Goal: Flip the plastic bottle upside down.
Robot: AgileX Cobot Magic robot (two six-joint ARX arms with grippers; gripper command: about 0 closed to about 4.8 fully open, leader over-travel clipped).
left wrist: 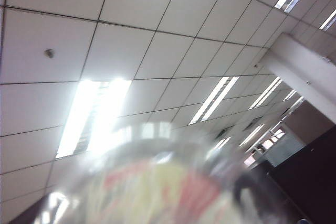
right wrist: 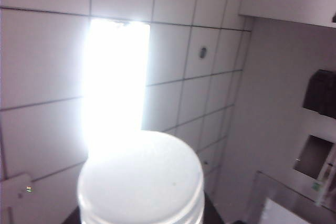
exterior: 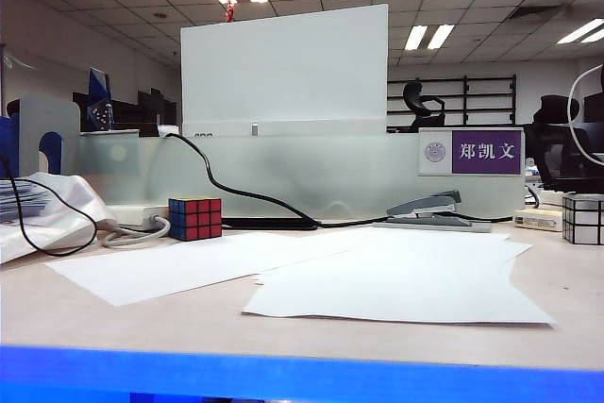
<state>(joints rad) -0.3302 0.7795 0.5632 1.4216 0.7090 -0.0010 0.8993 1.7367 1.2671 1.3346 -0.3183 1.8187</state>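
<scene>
Fingers of the left gripper hidden in every view, so cannot tell if wide or narrow. Cannot tell if the right gripper is wide or narrow either, but it is most likely holding. Plastic bottle (left wrist: 168, 184) very close to the left wrist camera, blurry, cream and red, ceiling lights behind. White cap (right wrist: 140, 179) very close to the right wrist camera, ceiling behind too. On the table (exterior: 113, 318): paper sheets (exterior: 377, 280), colored cube (exterior: 194, 218), stapler (exterior: 427, 207).

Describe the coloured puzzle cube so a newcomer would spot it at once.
On the left of the desk, in front of the pale partition, behind the white sheets, stands the puzzle cube. Unlike the silvery cube at the right, its faces are red, blue and yellow squares. Neither gripper is in view.
</scene>
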